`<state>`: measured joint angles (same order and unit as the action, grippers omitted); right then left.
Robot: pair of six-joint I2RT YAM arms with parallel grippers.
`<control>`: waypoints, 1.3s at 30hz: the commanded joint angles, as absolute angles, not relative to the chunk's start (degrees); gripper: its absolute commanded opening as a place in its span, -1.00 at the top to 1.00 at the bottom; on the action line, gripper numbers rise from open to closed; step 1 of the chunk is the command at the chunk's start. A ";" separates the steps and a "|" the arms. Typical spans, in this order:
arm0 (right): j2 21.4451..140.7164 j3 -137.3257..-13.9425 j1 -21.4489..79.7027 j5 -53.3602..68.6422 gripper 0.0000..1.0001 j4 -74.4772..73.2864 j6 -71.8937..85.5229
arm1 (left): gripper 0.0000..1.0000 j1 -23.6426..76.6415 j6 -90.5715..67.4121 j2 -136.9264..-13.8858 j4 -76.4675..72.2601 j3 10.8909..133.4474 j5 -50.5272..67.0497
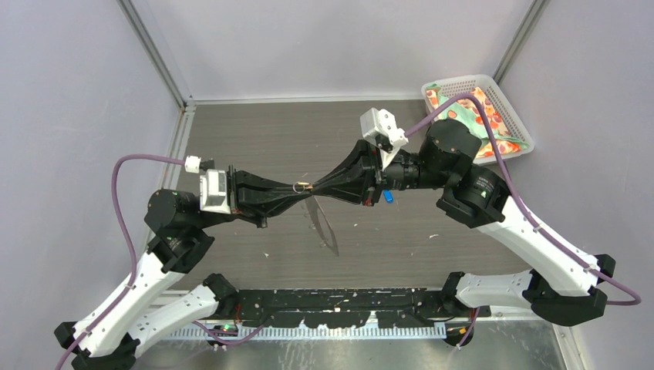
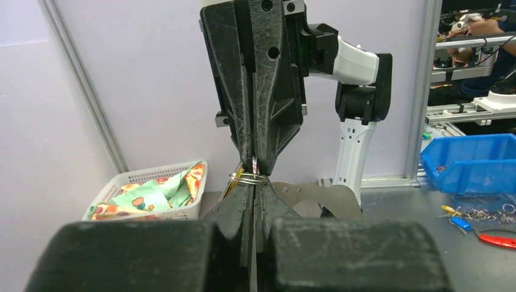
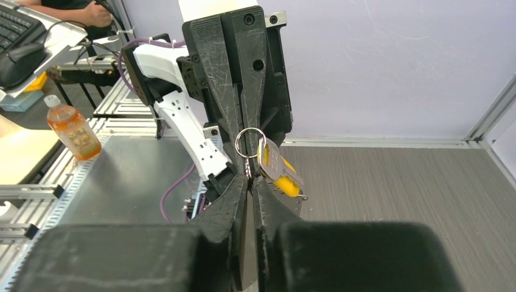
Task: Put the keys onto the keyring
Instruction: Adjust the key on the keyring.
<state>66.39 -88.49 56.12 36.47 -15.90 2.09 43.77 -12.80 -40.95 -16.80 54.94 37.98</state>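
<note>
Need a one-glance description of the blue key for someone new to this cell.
From above, find the right arm's black hand reaching leftward over the wood-grain table. By that hand's wide end shows the blue key, a small blue fleck. The yellow key instead hangs from the keyring.

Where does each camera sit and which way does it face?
Top: above, behind the bases, looking down on the table; both arms show.
Left wrist: looks along left tool to right tool and basket.
Right wrist: looks along right tool at left tool, yellow key.
Shared: both wrist views show the ring.
</note>
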 commanded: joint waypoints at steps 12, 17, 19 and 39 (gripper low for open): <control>65.92 -88.20 56.38 35.00 0.98 -12.29 4.46 | 0.99 43.79 -10.68 -40.63 -14.99 54.49 36.83; 64.74 -89.25 56.40 32.25 0.98 -16.03 2.73 | 0.85 43.77 -7.68 -39.66 -11.56 53.96 34.02; 64.19 -90.46 56.41 31.48 0.98 -20.08 1.67 | 0.58 43.77 -4.31 -38.01 -9.35 52.93 33.09; 76.96 -107.14 56.36 40.93 0.98 -53.18 -0.58 | 0.25 43.77 28.40 -36.63 7.28 53.93 45.30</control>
